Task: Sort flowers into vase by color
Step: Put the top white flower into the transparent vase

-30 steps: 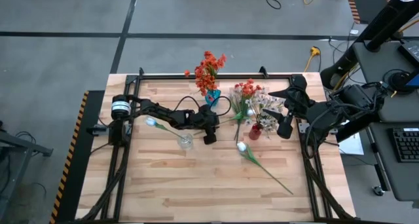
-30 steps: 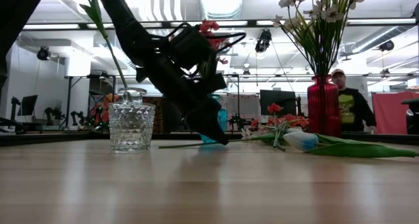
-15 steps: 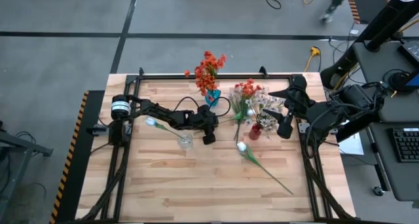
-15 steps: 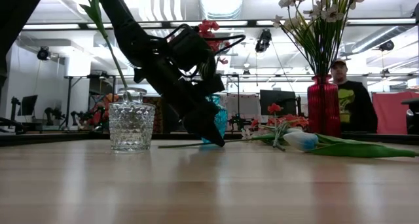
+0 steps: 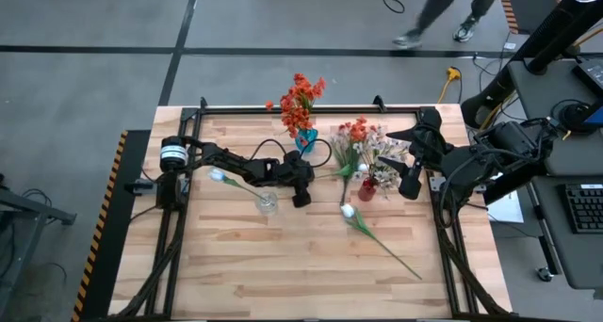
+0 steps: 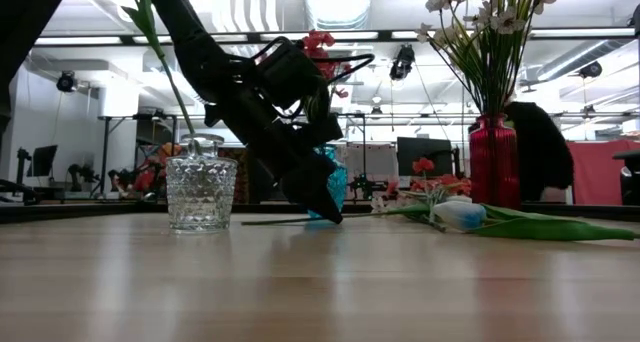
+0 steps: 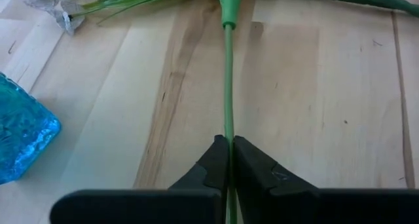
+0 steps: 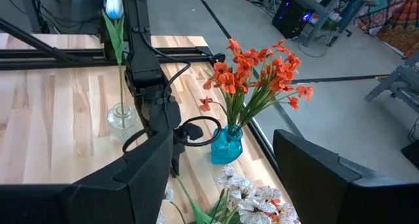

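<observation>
Jaws first, on the left gripper: squeezing shut on a thin green stem, down low on the wooden table, just beside the blue vase. Pinching the stem near its middle, the tail end sticking out behind the fingers. Probably holding a white tulip lying near the blue vase, though not showing that for sure.

Guessing at the feel: very light, smooth and a bit slippery, bending like plastic over wire. Likely drooping and swinging at the heavy flower end when lifted. Taking hold near the middle seeming steadier. Squeezing the stem, never the soft blossoms.

Looking further out now. Already filling the blue vase: a bunch of orange flowers, so crowding the neck and getting in the way of a new stem. Standing close to the blue vase, right next to the gripper: a clear glass vase with one white tulip, easy to knock over. Standing a little way from the blue vase: a red vase of pale blossoms. Lying well apart from the blue vase: another white tulip.

Waiting past the red vase, away from the blue vase: the right gripper, jaws wide apart, holding nothing.
</observation>
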You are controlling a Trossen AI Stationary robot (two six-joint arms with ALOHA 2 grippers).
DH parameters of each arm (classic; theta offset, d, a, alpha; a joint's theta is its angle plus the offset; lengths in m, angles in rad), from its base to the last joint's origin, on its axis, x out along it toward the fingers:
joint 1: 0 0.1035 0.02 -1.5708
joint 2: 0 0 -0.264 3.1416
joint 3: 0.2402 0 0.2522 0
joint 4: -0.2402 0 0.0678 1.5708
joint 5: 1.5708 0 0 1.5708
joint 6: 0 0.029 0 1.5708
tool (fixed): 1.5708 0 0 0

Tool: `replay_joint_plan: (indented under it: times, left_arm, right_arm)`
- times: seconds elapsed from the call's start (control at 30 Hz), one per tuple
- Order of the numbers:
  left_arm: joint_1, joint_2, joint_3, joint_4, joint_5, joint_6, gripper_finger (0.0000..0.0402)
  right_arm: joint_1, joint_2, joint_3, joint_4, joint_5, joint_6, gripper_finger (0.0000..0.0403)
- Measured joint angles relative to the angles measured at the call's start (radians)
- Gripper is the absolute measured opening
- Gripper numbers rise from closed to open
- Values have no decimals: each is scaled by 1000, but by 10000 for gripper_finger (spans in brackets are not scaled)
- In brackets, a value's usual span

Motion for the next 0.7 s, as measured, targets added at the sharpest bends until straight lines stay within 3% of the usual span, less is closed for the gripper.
replay_joint_plan:
  times: [0.4, 0.7]
  left_arm:
    - [-2, -46, 36, -79, -2, -19, 0]
    - [-2, -111, 70, -204, -76, -18, 0]
  right_arm:
    - [0, 0, 0, 0, -24, 0, 256]
    - [0, 8, 0, 0, -24, 0, 256]
